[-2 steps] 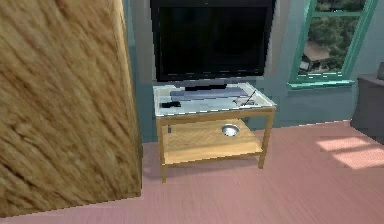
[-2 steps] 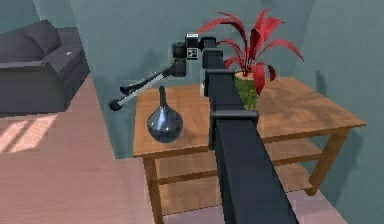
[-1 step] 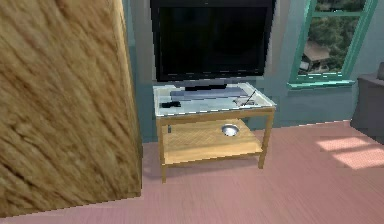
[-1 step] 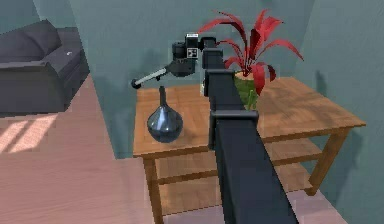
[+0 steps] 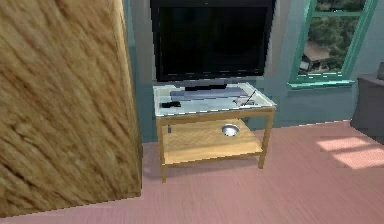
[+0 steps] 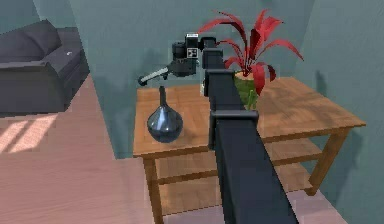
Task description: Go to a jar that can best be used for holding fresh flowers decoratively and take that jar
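Arm side view: dark arm (image 6: 240, 165) reaches out over wooden table (image 6: 300, 110), likely to bring gripper to jar. Red-leaved potted plant (image 6: 250, 55) at table's back, beside arm. Blue jar (image 6: 163, 120) on table's left part: upright, round belly down for footing, long axis vertical, thin neck pointing up. Gripper (image 6: 150, 76) near neck top; whether it holds anything, can't tell.
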Robot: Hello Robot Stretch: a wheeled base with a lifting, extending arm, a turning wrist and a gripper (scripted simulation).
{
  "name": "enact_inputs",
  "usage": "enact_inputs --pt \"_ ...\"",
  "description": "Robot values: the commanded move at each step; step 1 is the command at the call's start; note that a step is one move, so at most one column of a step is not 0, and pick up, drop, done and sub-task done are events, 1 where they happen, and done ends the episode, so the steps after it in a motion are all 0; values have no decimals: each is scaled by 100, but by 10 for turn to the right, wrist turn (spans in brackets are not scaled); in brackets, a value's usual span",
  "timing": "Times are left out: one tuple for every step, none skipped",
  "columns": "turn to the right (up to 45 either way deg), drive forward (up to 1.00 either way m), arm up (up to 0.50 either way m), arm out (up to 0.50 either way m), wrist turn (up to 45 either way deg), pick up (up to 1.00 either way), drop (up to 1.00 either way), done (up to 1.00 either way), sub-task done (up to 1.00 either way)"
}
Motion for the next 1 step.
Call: enact_inputs --pt "0 0 -28 0 0 0 0 0 0"
